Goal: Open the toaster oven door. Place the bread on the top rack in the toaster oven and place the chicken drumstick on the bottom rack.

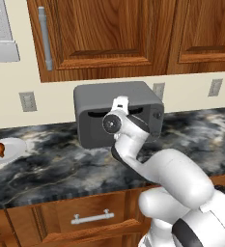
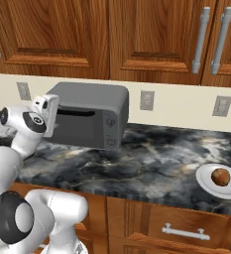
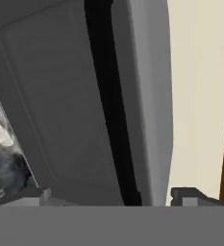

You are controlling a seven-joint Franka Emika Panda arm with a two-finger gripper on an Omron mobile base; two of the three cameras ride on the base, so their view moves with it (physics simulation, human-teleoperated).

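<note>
Two plates are set near the bench's opposite ends; the toaster oven door (shut) is half hidden by the wide-spread hand.

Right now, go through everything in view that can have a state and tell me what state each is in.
toaster oven door: shut, handle bar along its top edge.
gripper: open, at the door's handle, holding nothing.
chicken drumstick: lying on a white plate, left of the oven.
upper cabinet doors: shut.
</note>
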